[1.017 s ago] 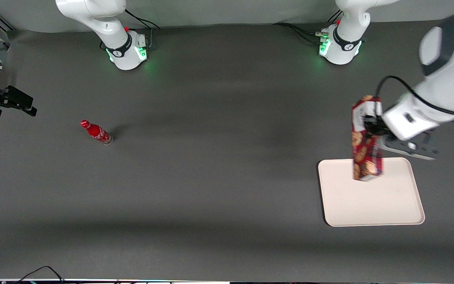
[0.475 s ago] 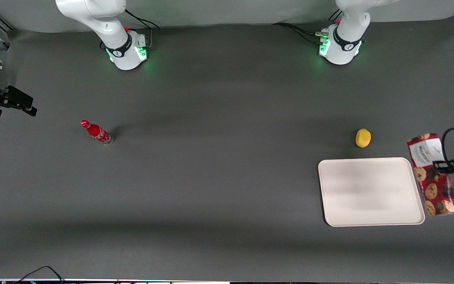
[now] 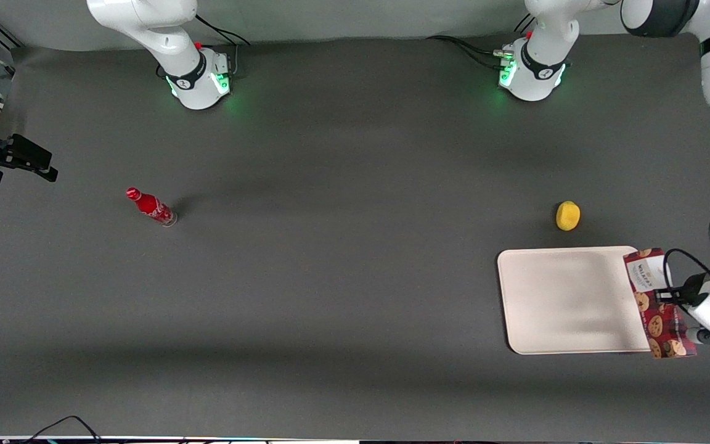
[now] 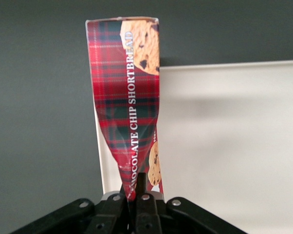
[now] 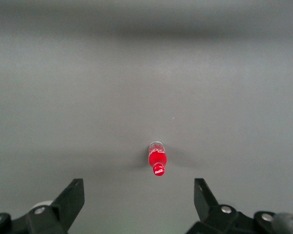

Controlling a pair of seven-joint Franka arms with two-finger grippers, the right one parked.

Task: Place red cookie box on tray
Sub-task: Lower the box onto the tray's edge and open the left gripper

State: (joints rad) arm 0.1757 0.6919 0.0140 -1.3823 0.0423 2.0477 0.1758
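Observation:
The red cookie box (image 3: pixel 656 302), a long tartan carton with cookie pictures and a white label, hangs over the rim of the cream tray (image 3: pixel 564 302) at the working arm's end. Part of it is above the tray and part above the dark table. My left gripper (image 3: pixel 668 296) is shut on the box's long side, about midway along it. In the left wrist view the fingers (image 4: pixel 141 183) pinch the box (image 4: pixel 129 97) so hard that the carton is creased there. The tray (image 4: pixel 224 136) spreads out beneath it, bare.
A small yellow round object (image 3: pixel 567 216) lies on the table just beside the tray, farther from the front camera. A small red bottle (image 3: pixel 151 207) stands toward the parked arm's end and also shows in the right wrist view (image 5: pixel 157 162).
One second ago the box hung over the tray's edge near the yellow object. Half a second ago it was outside the tray. Now it has shifted back over the rim, nearer the front camera.

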